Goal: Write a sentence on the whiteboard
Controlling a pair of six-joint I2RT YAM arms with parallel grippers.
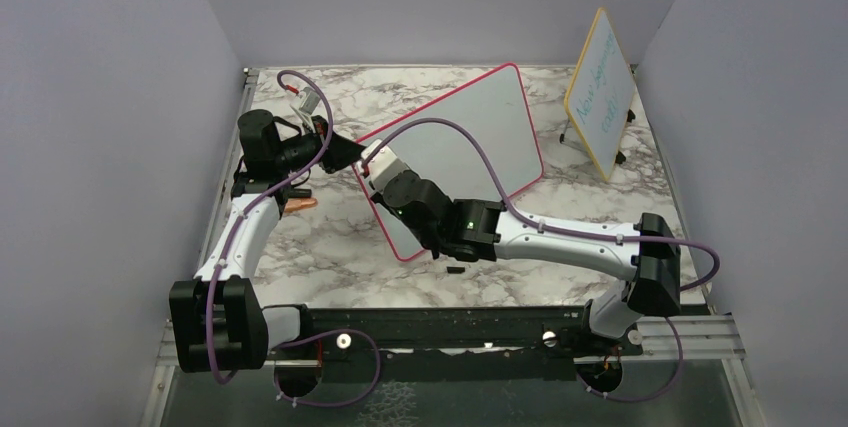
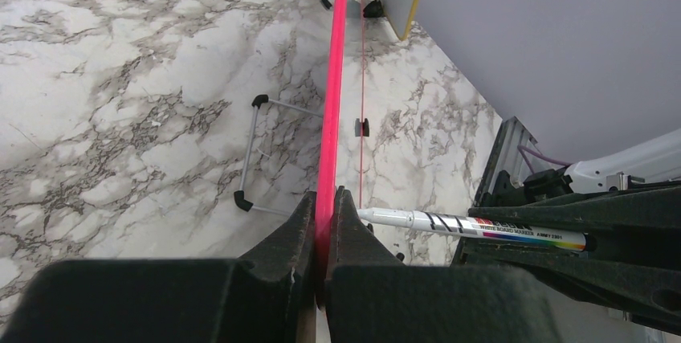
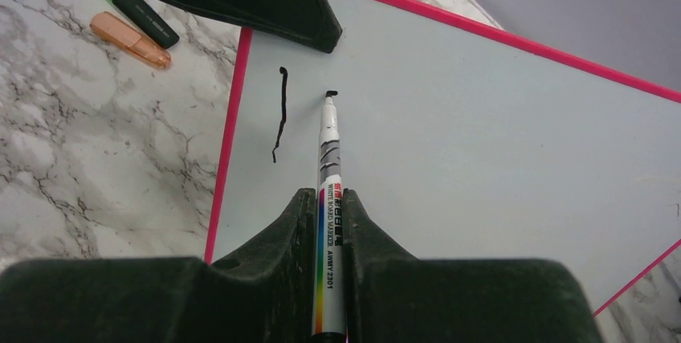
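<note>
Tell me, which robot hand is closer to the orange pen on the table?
Left. The left gripper pinches the whiteboard by its edge, close beside the orange pen. The right gripper is farther away, over the board's face, holding the marker.

White tabletop with grey marble veining (image 1: 330,247), matte finish. Three plain pale lavender-grey walls box it in: back wall (image 1: 430,2) along the far edge, left wall (image 1: 90,127) and right wall (image 1: 770,97) along the side edges. Thin silver metal trim (image 1: 245,87) runs up the tabletop's left edge to the far left corner. Silver aluminium extrusion rail (image 1: 705,335) sits at the near edge, by the near right corner. Dark glossy panel (image 1: 480,397) lies nearer than the rail. Lighting even and diffuse, shadows soft.
</note>
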